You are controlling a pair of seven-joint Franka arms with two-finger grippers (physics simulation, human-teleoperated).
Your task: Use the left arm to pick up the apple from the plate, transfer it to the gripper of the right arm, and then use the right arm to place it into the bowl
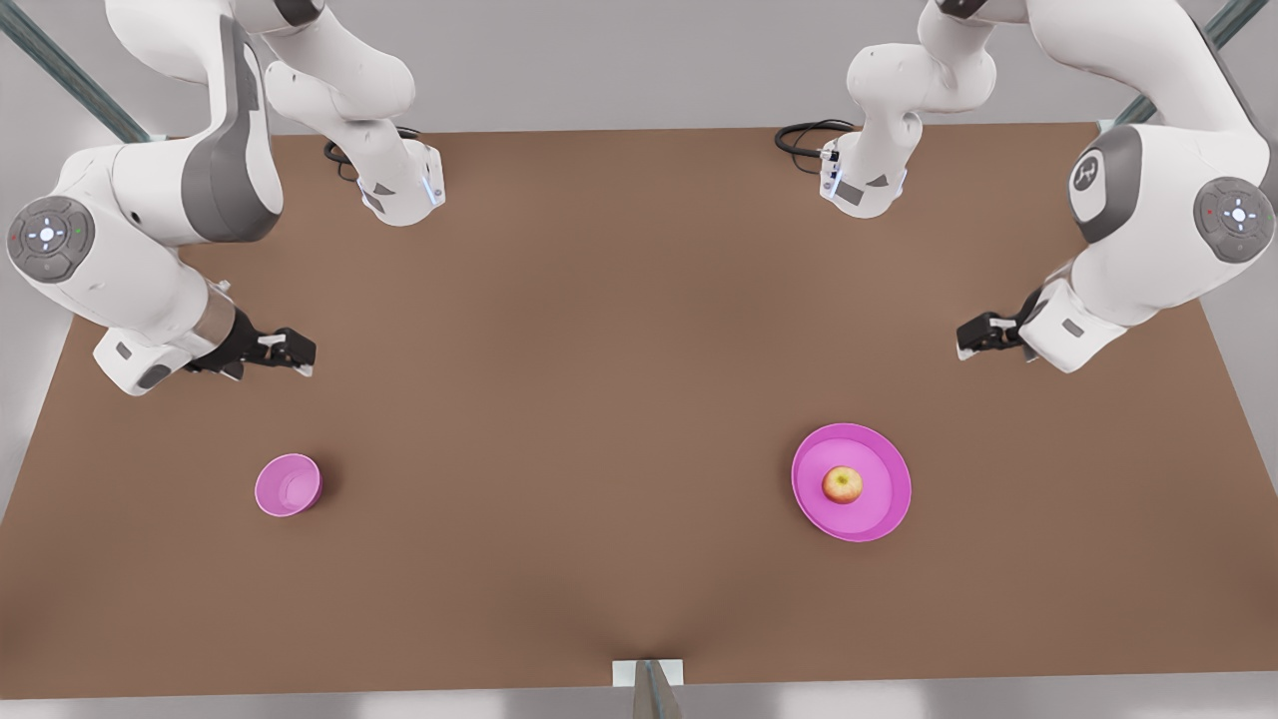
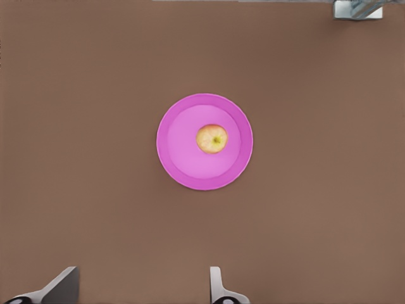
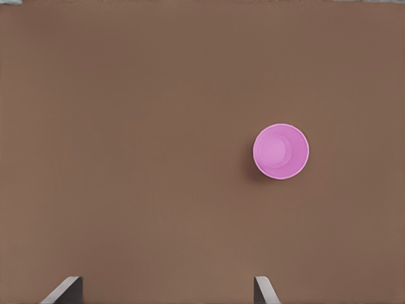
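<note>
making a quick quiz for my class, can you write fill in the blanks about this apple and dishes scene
1. The apple lies on the ____.
2. The bowl holds ____.
3. The left gripper, near the plate, has its fingers ____.
4. The right gripper hangs above the table on the front view's ____.

Missing words: plate; nothing; open; left

Place: a simulated robot test bench is showing here, not a home or shop.
Surface: a plain brown table (image 1: pixel 619 399) is lying under flat, even light.
Frame: grey metal struts (image 1: pixel 70 75) are crossing the corners.
Backdrop: a bare grey wall (image 1: pixel 619 60) is standing behind.
</note>
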